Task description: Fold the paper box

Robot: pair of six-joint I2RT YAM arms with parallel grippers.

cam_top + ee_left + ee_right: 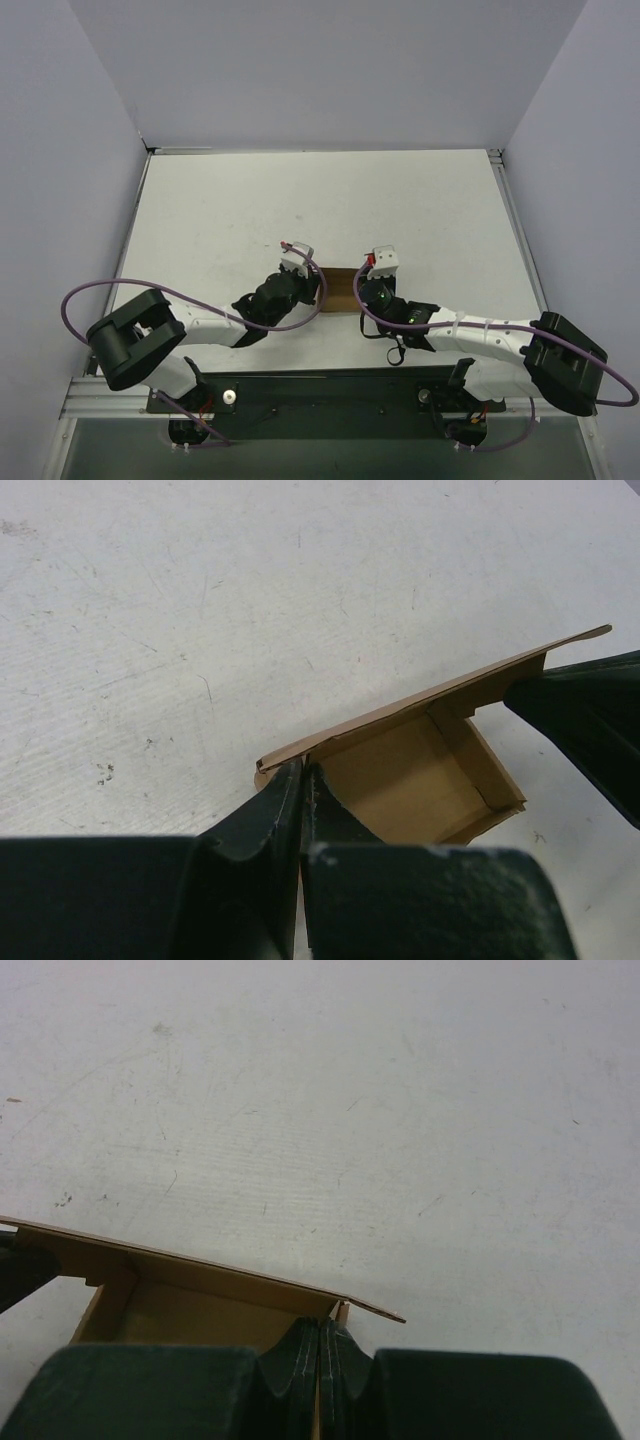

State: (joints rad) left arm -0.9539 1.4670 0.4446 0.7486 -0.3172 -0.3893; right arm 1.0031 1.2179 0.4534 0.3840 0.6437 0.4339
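The left gripper point(303, 780) is almost fully closed, and its two dark fingers pinch a thin cardboard edge at the left end of the paper box point(420, 770). The right gripper point(322, 1335) has its fingers pressed together, and a narrow brown line of cardboard runs between them, so it clamps the wall at the opposite end of the same box. In the top view the paper box point(340, 288) lies on the white table point(300, 200), in the near middle part, directly between the two arms. It is only half formed: the inside is open and shows low side walls, and one long flat panel leans over the hollow. In the left wrist view the dark body of the right gripper point(590, 720) touches the far end of this panel. From above, the fingertips of both grippers are hidden under the wrists, and only a small brown patch of the box shows between them. In both wrist views the near part of the box is cut off behind the gripper's own body, so I cannot tell how the near wall stands.
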